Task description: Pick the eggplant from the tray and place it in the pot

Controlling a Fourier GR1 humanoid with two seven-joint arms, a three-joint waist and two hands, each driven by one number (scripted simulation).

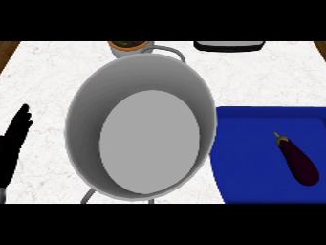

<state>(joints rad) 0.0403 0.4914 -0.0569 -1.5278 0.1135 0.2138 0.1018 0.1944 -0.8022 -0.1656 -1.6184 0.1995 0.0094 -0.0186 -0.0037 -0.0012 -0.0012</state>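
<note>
A dark purple eggplant (297, 162) lies on the blue tray (250, 162) at the right, stem end pointing up and left. A large grey pot (88, 110) stands in the middle of the counter, just left of the tray, and nothing lies inside it. My left hand (3, 150) shows at the lower left edge, open with fingers up, resting well left of the pot. My right hand does not show.
A small bowl with something green and brown (129, 45) sits behind the pot at the far edge. A dark flat appliance with a pale rim (229, 46) stands at the back right. Brown wood borders the white marble counter (45, 72) on both sides.
</note>
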